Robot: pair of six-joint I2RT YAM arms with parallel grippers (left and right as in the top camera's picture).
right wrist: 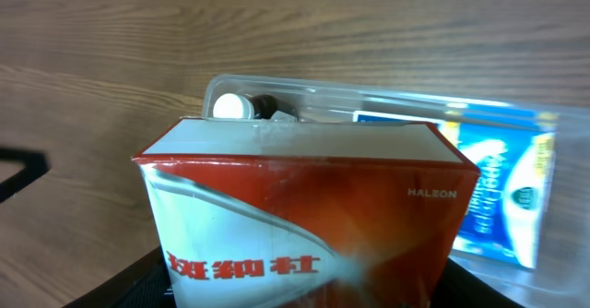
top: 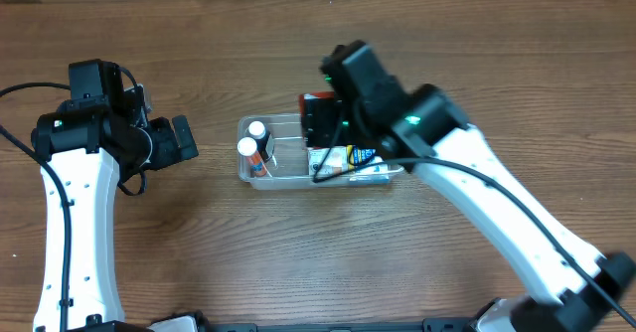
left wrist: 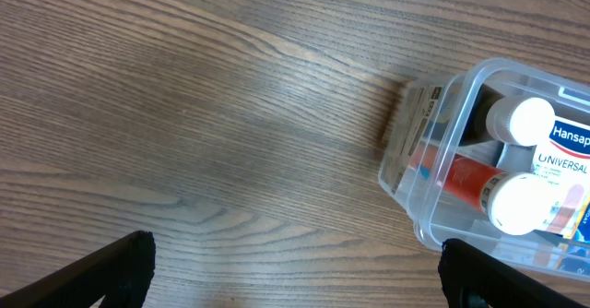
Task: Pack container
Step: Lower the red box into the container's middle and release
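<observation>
My right fingers (top: 323, 123) squeeze the red box (right wrist: 304, 207) over the container (top: 288, 165), mid-counter (top: 298, 262). My left fingers (left wrist: 120, 271) are spread wide and hold nothing. The container has free space in its middle, but the box could snag its rim and tip it.

White arm links (top: 75, 213), black joints (top: 99, 123), black cables (top: 20, 90).
</observation>
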